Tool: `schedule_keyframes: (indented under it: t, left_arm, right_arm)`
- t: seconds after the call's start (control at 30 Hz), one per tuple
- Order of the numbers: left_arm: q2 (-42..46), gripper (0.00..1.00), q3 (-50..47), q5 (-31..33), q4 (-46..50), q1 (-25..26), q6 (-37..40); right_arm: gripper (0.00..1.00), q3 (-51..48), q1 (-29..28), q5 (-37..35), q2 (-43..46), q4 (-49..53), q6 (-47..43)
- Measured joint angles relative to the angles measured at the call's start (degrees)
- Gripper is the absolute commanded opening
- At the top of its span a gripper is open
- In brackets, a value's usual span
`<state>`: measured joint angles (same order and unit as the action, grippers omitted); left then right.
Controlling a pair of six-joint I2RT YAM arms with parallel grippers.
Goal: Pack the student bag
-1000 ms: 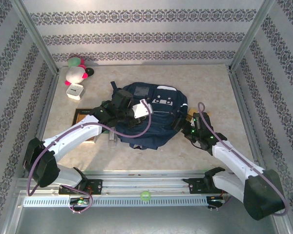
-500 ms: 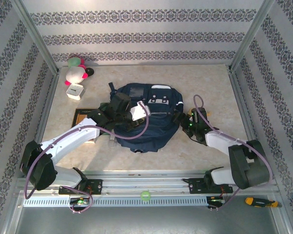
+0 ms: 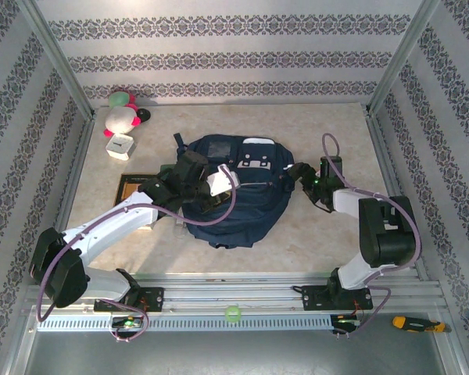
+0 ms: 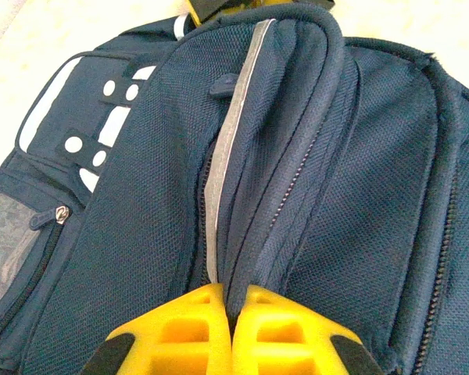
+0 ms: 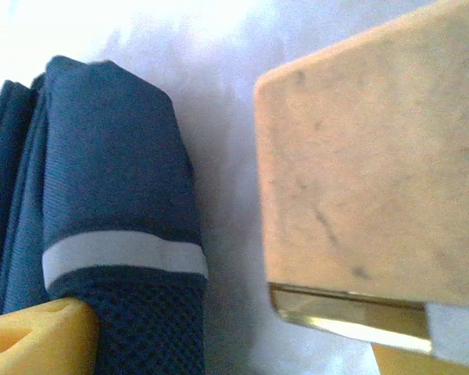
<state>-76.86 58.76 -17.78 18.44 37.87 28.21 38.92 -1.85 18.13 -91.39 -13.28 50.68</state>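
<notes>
Student bag (image 3: 242, 215) flat, long axis near-far (strap loop (image 3: 179, 141) far-left).

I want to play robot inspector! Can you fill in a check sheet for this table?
Surface: beige marbled tabletop.
Job's things: navy-blue fabric backpack, lying mid-table.
Clutter: pink-and-white plush toy, small white box, dark framed board, on the left; orange-handled screwdriver on the front rail.
Grippers: left fingers shut on a backpack fold; right fingers open at its right edge.
Cables: purple cable looping over the backpack.
Surroundings: striped patterned walls, metal frame.
</notes>
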Motion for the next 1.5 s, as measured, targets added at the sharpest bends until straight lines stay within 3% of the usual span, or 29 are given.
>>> schedule_keyframes:
  t: [0.13, 0.2, 0.37, 0.57, 0.8, 0.97, 1.3, 1.5]
  left_arm:
    - [0.8, 0.00, -0.5, 0.0, -0.3, 0.0, -0.3]
    - [1.7, 0.00, -1.0, 0.0, -0.4, 0.0, -0.4]
    - [4.0, 0.00, -2.5, -0.5, -0.4, 0.0, -0.5]
    - [4.4, 0.00, -3.8, -1.6, -1.2, 0.0, -2.2]
    - [4.4, 0.00, -5.6, -2.2, -3.8, 0.0, -4.3]
    - [4.4, 0.00, -6.5, -2.4, -4.5, 0.0, -4.5]
    - [4.3, 0.00, -6.6, -2.4, -5.2, 0.0, -4.7]
    - [4.3, 0.00, -8.0, -2.4, -6.9, 0.0, -4.7]
  right_arm:
    - [0.85, 2.5, 1.3, 2.6, 0.7, 2.4, -2.5]
    - [0.77, 3.0, 1.4, 4.0, 2.8, 4.6, -3.7]
    - [0.77, 3.3, 0.7, 7.9, 15.0, 12.5, -5.8]
    - [0.75, 0.8, -5.3, 11.4, 32.0, 22.0, -4.8]
    - [0.75, -8.9, -11.9, 13.1, 42.1, 27.4, 3.8]
    - [0.75, -11.3, -12.4, 13.4, 44.9, 28.3, 8.5]
    - [0.73, -11.9, -20.5, 12.8, 40.4, 27.7, 15.1]
    - [0.73, -5.4, -20.4, 11.7, 42.4, 34.1, 14.8]
